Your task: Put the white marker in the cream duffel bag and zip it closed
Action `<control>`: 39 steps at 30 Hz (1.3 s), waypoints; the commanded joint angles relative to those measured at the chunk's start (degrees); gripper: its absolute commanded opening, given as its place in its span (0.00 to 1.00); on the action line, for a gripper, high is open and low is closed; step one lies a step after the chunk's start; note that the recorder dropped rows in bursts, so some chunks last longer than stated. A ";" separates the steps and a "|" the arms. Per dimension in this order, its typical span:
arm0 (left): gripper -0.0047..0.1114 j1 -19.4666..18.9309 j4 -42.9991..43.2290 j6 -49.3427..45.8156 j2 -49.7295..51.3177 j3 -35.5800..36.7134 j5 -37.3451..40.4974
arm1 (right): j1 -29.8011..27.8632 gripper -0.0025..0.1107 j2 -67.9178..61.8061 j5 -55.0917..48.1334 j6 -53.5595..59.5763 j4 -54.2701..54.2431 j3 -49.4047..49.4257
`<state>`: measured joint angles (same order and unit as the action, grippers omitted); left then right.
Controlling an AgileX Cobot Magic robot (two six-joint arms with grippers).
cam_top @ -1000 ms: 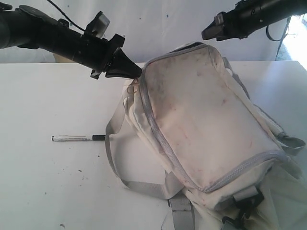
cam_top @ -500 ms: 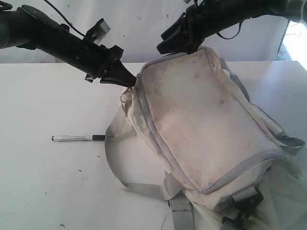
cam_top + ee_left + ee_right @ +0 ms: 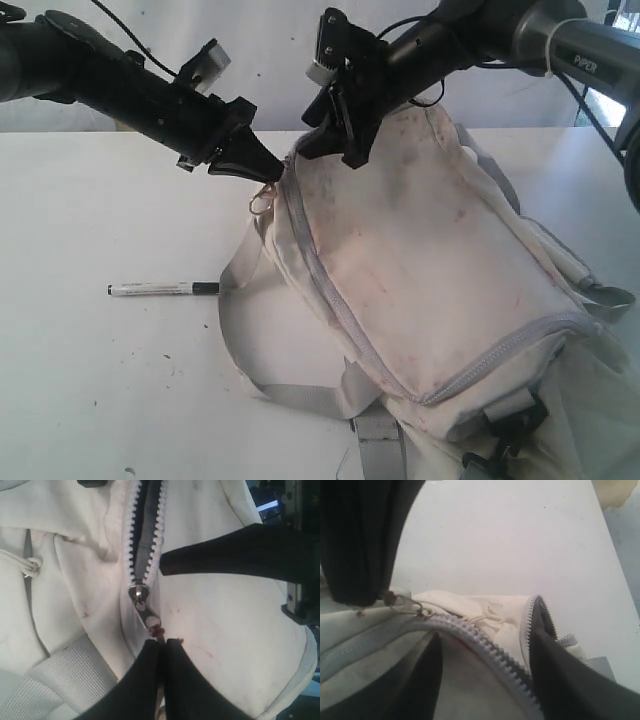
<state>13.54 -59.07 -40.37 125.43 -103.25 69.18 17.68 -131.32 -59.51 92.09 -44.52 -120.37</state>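
White marker [image 3: 163,288] lies on tabletop [image 3: 100,380], well apart from left pincer [image 3: 161,642], which pinches shut on zipper pull [image 3: 145,611]. Right pincer [image 3: 330,148] gapes wide astride cream duffel bag [image 3: 430,270] just beside. Brace bag; draw pull straight along teeth [image 3: 130,542].

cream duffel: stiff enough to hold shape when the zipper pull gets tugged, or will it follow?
Likely floppy: the cream duffel bag sags and wrinkles, its strap lying limp. It probably follows a tug, so the open right gripper astride its corner should help the left gripper, shut on the zipper pull.
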 commanded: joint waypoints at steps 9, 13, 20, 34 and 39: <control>0.04 -0.22 0.05 -0.32 -1.01 -0.12 0.79 | 0.05 0.06 -1.12 1.82 1.60 3.91 -0.18; 0.04 -0.22 0.16 -0.32 -1.01 -0.12 0.79 | -0.06 0.02 -1.12 2.93 -4.65 4.12 -0.18; 0.04 -0.22 3.29 -0.06 -1.01 -0.12 0.79 | -0.37 0.02 -1.12 13.68 -22.35 7.48 -0.18; 0.04 0.40 -0.61 1.05 -1.11 6.90 0.79 | -3.60 0.02 -1.12 27.15 -43.87 7.48 -0.18; 0.04 2.19 -0.46 1.05 -1.11 9.79 0.79 | -5.25 0.02 -1.12 27.52 -48.27 7.48 -0.18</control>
<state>14.64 -59.46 -39.35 125.33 -94.92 68.80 14.09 -132.52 -34.69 46.79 -37.31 -120.37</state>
